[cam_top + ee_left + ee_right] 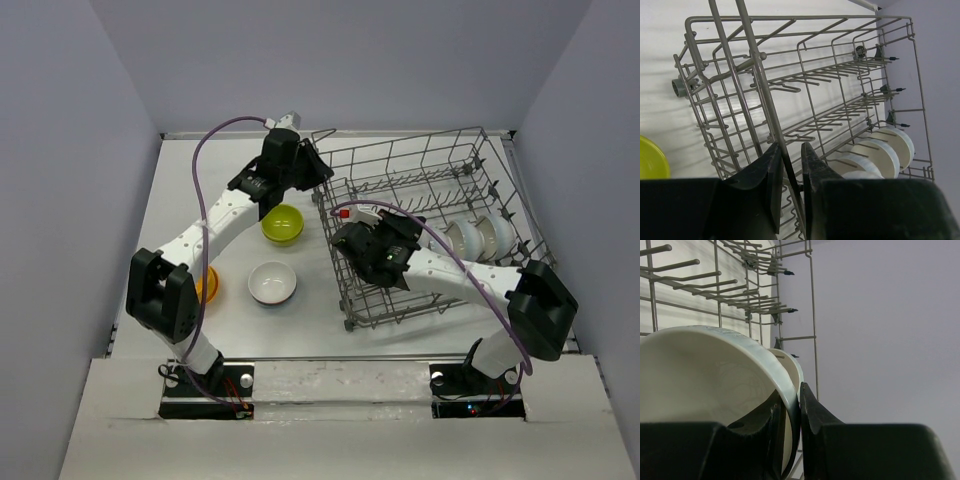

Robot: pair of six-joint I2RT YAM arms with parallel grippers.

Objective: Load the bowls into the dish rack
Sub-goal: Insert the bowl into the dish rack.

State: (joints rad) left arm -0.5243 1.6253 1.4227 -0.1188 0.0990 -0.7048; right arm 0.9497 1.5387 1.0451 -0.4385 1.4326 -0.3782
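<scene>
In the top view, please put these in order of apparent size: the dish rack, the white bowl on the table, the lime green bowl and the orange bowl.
1. dish rack, by far the largest.
2. white bowl and lime green bowl: they look alike, so no ranking.
3. orange bowl: smallest as seen, but the left arm hides part of it.

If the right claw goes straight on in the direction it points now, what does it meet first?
The right claw pinches the rim of a white bowl. Straight on, it likely meets the second white bowl just behind, then the dish rack end wires; depth is unclear.
</scene>
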